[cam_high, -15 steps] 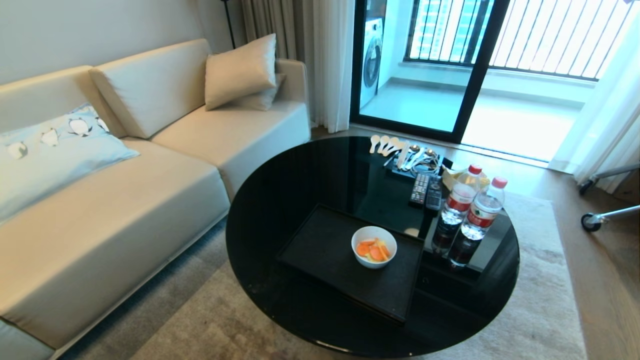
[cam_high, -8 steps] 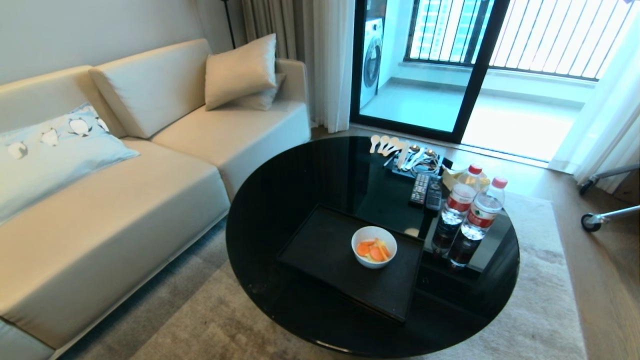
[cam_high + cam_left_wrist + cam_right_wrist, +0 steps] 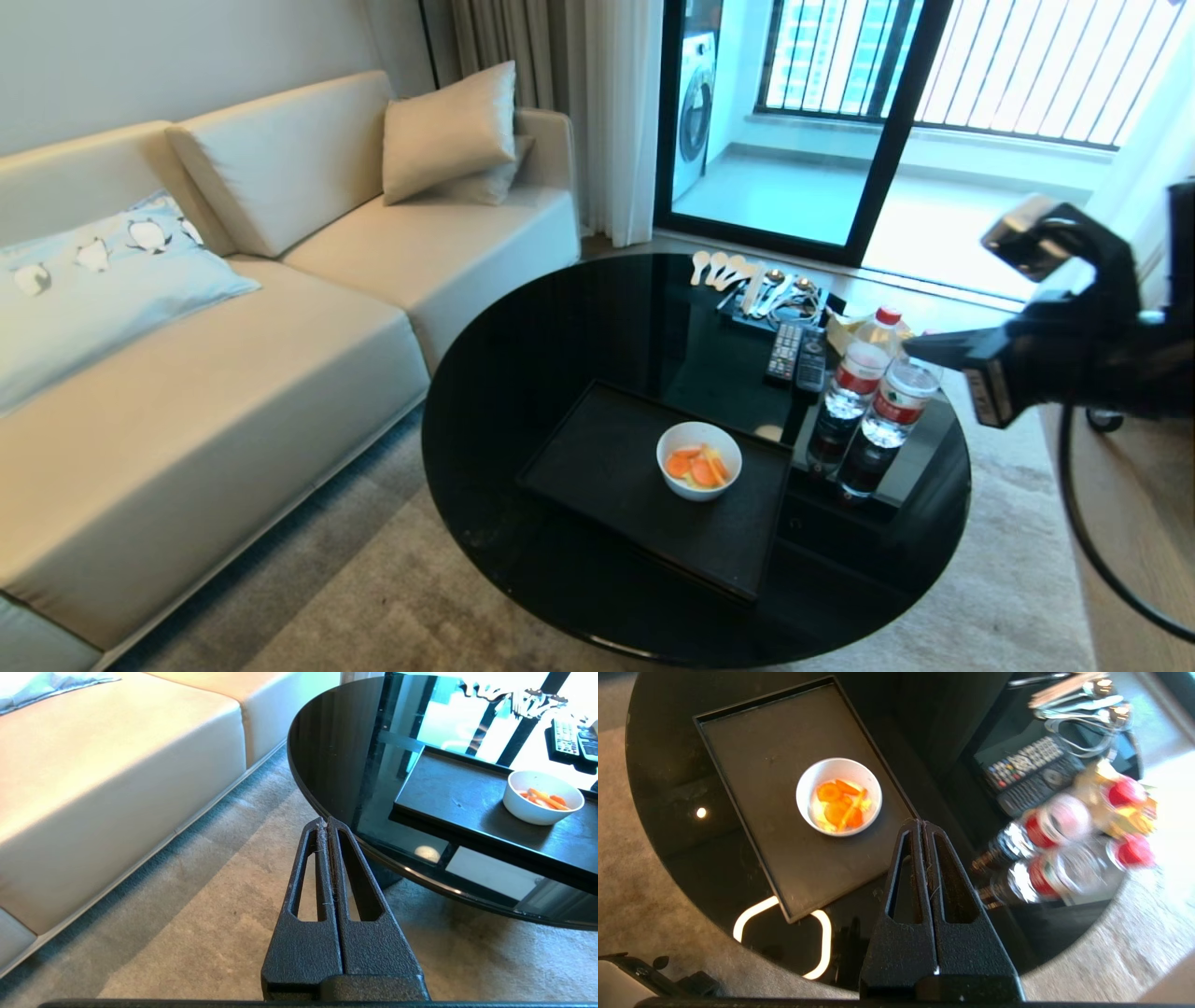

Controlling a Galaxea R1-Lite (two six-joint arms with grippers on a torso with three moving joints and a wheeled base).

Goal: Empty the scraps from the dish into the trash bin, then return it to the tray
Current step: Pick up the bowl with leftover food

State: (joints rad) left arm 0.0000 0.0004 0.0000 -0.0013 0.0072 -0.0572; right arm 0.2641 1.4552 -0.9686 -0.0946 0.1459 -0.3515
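My right gripper [image 3: 920, 347], fingers pressed together and empty, hangs in the head view above the table's right side with the bowl [image 3: 698, 459] of scraps lower and to its left on the tray [image 3: 597, 467], while the right wrist view puts that bowl [image 3: 838, 796] ahead of the tips and off to one side, making this the nearer arm.

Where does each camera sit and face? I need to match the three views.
Head: high up, looking down at the table; right end effector shows at right.
Left wrist: low beside the table, over carpet; shut left end effector shows.
Right wrist: above the tray, looking down; shut end effector shows.
All three share the dish.
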